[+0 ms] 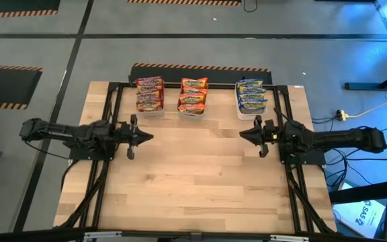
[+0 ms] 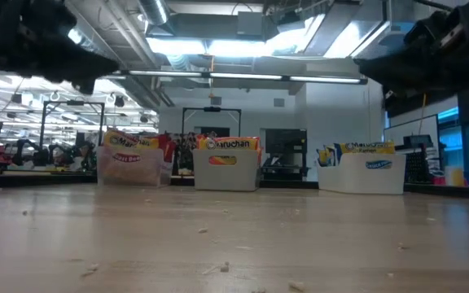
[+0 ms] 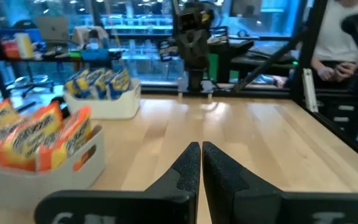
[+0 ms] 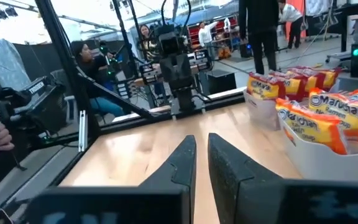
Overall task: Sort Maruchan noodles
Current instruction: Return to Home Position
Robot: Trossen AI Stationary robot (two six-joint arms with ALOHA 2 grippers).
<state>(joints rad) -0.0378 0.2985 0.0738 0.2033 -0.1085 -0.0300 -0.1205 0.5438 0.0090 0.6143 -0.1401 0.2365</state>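
Three tubs stand in a row along the table's far edge. The left one holds red/brown-pink Maruchan noodles (image 1: pixel 150 93), the middle one orange packets (image 1: pixel 193 96), the right one blue-and-yellow packets (image 1: pixel 251 98). My left gripper (image 1: pixel 152 137) hovers shut at the table's left side, pointing level toward the right. My right gripper (image 1: pixel 242 134) hovers shut at the right side, pointing level toward the left. Neither holds anything. In the left wrist view the shut fingers (image 3: pixel 201 163) point across bare wood; the right wrist view shows the same (image 4: pixel 201 155).
A black metal frame (image 1: pixel 116 101) runs along the table's edges. The wooden tabletop (image 1: pixel 197 175) between the arms and toward the near edge is bare wood. People show in the room beyond the table in the wrist views.
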